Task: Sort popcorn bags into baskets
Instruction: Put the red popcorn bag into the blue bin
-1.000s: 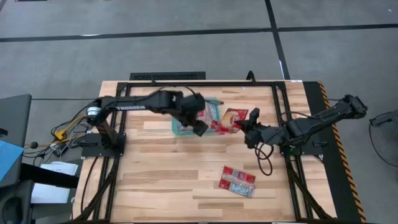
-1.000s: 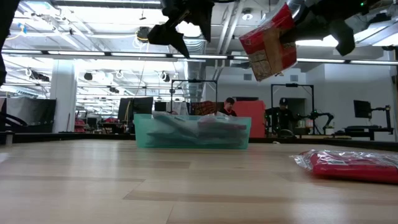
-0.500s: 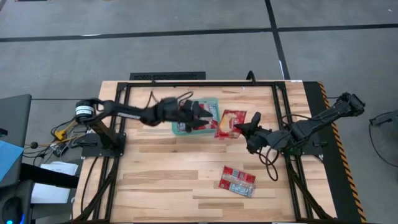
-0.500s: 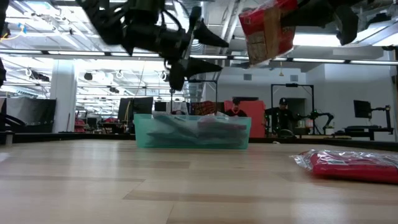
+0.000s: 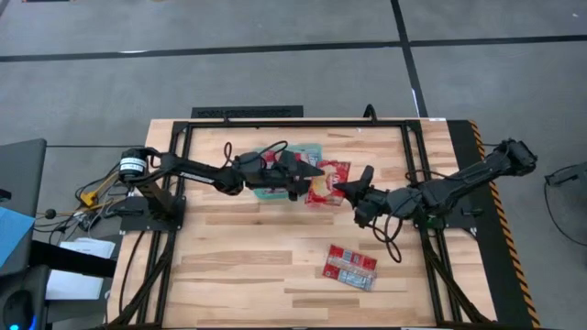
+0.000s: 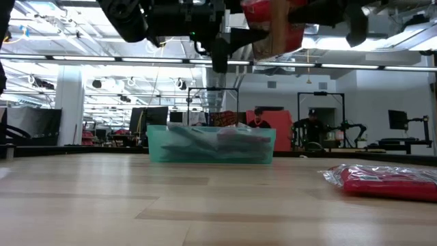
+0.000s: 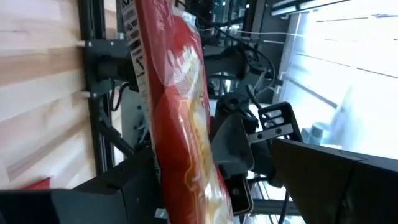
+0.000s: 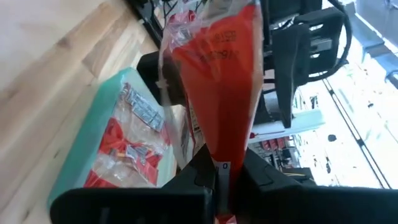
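A red popcorn bag [image 5: 326, 180] [image 6: 273, 27] hangs in the air just right of the teal tray [image 5: 264, 191] [image 6: 212, 154], held by my right gripper [image 5: 347, 189] [image 8: 221, 183], which is shut on it. My left gripper [image 5: 310, 174] [image 7: 205, 193] reaches in from the left and is open. Its fingers stand on either side of the same bag [image 7: 180, 106]. Several red and silver packets lie inside the tray [image 8: 93, 134]. One more packet [image 5: 350, 266] [image 6: 386, 181] lies flat on the table toward the near right. My right gripper pinches the bag by its right-hand end [image 8: 219, 146] between the two fingers, coming level from the table's right. The bag [image 8: 217, 68] sticks out past the fingers toward the tray, lifted clear of the table. Whether my left gripper's fingers touch the bag, I cannot tell.
A black metal frame [image 5: 303, 121] runs round the wooden table top. Cables trail from both arms. Bare wood lies along the near side and the near left [image 5: 229, 266]. In the low view, people and equipment show in the room beyond the table.
My left gripper has swung up and to the right from above the tray, and its open fingers now stand round the held bag. My right gripper has carried the bag left toward the tray and tipped it nearer to level.
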{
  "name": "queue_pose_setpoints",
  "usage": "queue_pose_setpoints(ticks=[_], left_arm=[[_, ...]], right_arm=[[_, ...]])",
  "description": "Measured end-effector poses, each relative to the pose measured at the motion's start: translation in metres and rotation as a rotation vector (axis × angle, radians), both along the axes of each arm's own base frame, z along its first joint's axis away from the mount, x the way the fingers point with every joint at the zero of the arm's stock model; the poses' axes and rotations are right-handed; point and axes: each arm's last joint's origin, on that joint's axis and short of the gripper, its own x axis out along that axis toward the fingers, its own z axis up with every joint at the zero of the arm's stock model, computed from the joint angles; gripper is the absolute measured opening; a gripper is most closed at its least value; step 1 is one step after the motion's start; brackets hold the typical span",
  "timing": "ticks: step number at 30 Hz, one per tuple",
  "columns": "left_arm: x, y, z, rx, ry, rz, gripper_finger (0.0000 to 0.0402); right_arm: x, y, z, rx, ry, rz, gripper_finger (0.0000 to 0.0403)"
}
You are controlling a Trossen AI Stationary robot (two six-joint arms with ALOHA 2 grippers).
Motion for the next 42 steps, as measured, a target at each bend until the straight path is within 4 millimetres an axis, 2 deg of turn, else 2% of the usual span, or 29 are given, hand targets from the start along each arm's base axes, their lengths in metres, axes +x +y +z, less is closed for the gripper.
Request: queue_pose_setpoints(ticks=[5, 8, 11, 21, 27, 32, 36, 42], left_arm=[[0.000, 0.000, -0.001, -0.013, 0.013, -0.008, 0.0270], [0.000, 0.000, -0.002, -0.011, 0.020, -0.020, 0.0249], [0.001, -0.001, -0.003, -0.008, 0.032, -0.024, 0.0205], [0.001, 0.001, -0.009, 0.005, 0.097, -0.011, 0.0018], [0.000, 0.017, -0.012, -0.008, 0.137, 0.066, 0.0008], [-0.005, 0.043, -0.021, 0.029, 0.232, 0.182, 0.0006], [-0.011, 0.062, -0.034, 0.112, 0.382, 0.221, 0.0004], [-0.019, 0.076, -0.049, 0.225, 0.562, 0.199, 0.0004]], right_arm=[[0.004, 0.002, -0.004, -0.011, 0.015, 0.003, 0.0041], [0.006, 0.002, -0.007, -0.009, 0.024, 0.002, 0.0045], [0.006, 0.002, -0.007, 0.021, 0.012, 0.000, 0.0051], [0.006, 0.002, -0.007, 0.067, -0.004, -0.002, 0.0057], [0.004, 0.002, -0.007, 0.169, -0.064, -0.072, 0.0082], [0.000, 0.009, -0.005, 0.219, -0.107, -0.093, 0.0142], [-0.003, 0.015, -0.005, 0.246, -0.127, -0.112, 0.0196], [-0.004, 0.017, -0.006, 0.313, -0.156, -0.132, 0.0242]])
